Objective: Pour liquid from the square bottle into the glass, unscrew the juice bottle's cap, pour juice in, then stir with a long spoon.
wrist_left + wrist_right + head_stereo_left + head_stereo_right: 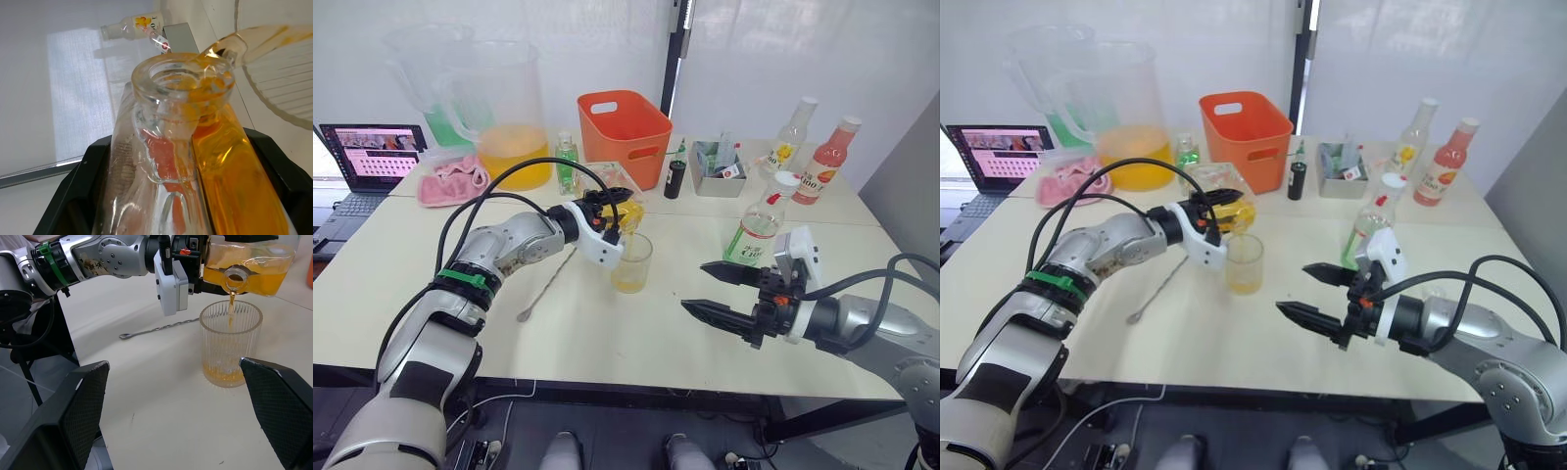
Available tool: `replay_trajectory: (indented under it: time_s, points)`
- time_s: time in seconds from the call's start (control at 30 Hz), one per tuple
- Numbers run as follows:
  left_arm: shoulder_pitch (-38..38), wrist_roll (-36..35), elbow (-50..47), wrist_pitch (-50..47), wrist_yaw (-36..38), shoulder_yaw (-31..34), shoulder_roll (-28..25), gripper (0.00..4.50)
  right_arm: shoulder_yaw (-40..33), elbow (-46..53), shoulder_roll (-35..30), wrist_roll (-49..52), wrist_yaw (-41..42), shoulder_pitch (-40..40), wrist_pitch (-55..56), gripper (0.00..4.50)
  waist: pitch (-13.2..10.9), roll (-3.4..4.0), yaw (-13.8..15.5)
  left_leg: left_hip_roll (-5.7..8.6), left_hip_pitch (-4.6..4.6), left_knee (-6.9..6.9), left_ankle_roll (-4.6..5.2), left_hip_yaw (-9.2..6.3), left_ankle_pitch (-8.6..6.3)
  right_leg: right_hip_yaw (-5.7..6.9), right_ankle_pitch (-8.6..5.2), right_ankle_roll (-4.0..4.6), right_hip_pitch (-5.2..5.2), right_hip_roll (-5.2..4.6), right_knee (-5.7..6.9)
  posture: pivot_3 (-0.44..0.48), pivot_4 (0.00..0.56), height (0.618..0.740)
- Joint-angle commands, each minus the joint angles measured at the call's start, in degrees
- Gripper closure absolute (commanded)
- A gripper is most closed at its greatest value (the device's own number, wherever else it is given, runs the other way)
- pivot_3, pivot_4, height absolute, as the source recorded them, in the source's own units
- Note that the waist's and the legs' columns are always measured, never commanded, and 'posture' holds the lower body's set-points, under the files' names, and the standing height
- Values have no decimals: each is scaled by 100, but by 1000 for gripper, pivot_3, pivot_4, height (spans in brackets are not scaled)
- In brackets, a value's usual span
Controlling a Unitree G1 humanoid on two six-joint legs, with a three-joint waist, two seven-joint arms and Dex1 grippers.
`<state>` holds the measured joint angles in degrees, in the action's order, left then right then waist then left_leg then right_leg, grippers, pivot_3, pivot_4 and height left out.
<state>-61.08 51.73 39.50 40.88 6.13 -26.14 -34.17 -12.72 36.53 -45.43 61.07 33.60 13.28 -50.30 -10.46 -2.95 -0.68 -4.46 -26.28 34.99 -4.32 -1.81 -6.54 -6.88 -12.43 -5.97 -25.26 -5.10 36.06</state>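
A: Nearest the camera, what was the right gripper doing?

B: It hung well above the cream table with its black fingers spread wide and empty, well apart from the small clear ribbed glass tumbler.

A: And the step in hand?

B: The first pour, by the look of it. The left gripper had its fingers clamped on the square clear glass bottle of orange liquid, tipped mouth-down over the glass. A thin orange stream fell in, and a shallow orange layer lay at the bottom.

A: What would come next?

B: Probably righting that bottle, setting it down, then uncapping the tall clear green-labelled juice bottle, upright just behind the right gripper. That twist likely needs both grippers. The thin silver long spoon lay flat beside the glass, under the left arm.

A: Any writing?

B: The far pink bottle showed "100"; the yellow-flower bottle's label was too small to read.
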Motion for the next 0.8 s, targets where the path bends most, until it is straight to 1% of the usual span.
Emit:
replay_trajectory:
  time_s: [0.03,0.47,0.8]
  points:
    - [-364,-69,-351,-77,-298,190,-88,1658,-92,59,-14,80,0,104,87,0,0,0,0,0,0,0,0,0,0,0,0,0,0,0,0,0,150,717]
    - [-381,-24,-372,-97,-332,187,-88,1658,-77,35,-14,37,34,90,115,0,0,0,0,0,0,0,0,0,0,0,0,0,0,0,0,0,150,717]
    - [-282,-951,-194,-242,385,395,36,1658,-40,-6,-15,5,79,129,128,0,0,0,-5,0,0,1,0,0,0,0,0,0,0,0,2,0,150,717]
